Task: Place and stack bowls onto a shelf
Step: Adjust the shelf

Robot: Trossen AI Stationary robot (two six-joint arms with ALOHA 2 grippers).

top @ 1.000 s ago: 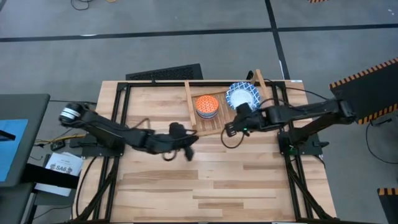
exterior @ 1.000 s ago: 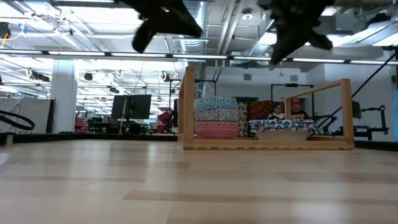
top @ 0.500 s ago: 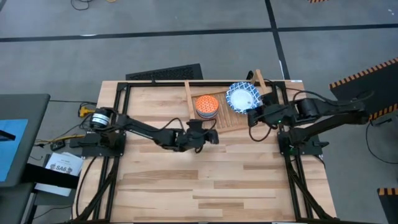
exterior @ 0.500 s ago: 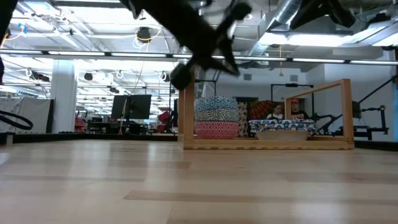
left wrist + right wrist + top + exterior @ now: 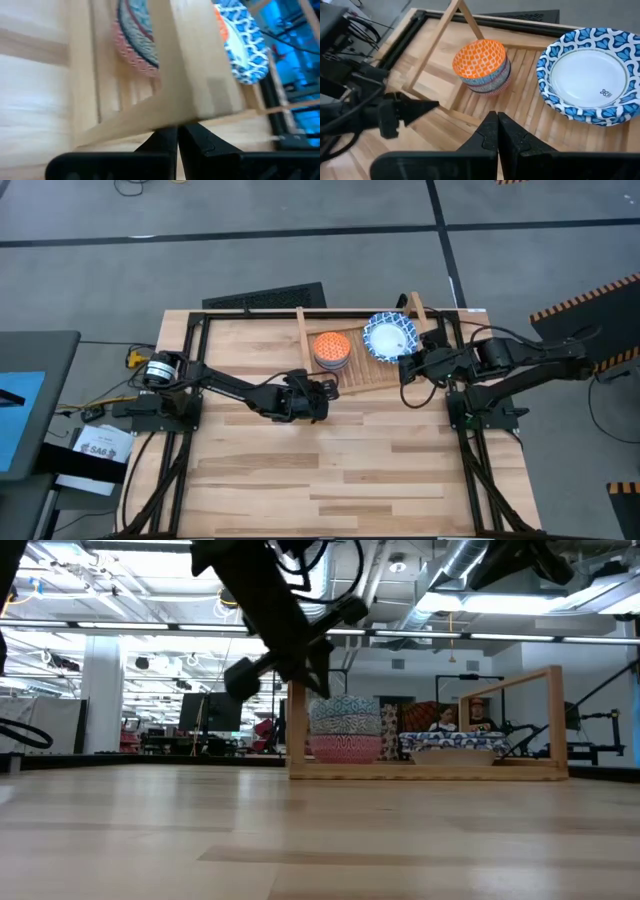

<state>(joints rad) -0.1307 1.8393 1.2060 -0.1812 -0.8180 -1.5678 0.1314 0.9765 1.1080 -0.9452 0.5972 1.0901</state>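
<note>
The wooden shelf (image 5: 368, 372) lies slanted at the table's far middle. On it stand a stack of small bowls with the orange bowl (image 5: 332, 349) on top, and the wide white bowls (image 5: 390, 335) with blue rims, resting on its slats. The small stack (image 5: 346, 730) shows a red bowl at the bottom. My left gripper (image 5: 327, 388) is shut at the shelf's near left corner. My right gripper (image 5: 404, 370) is shut and hovers over the shelf's near right end (image 5: 530, 131), touching nothing. My left gripper comes level from the table's left, with its shut fingertips (image 5: 170, 134) well above the shelf's low near rail (image 5: 150, 127), close to the left side board (image 5: 200, 75). Whether the tips press the wood or stop just short, I cannot tell.
A black metal frame (image 5: 195, 330) runs along the table's left, far and right sides. Bare wooden tabletop (image 5: 330, 470) spreads toward the near edge. People (image 5: 470, 716) sit in the room beyond the table.
My left gripper has swung from the table's middle toward the right, then back toward the far edge, up to the shelf's near left corner. My right gripper has drawn back from the shelf's near middle toward the right.
</note>
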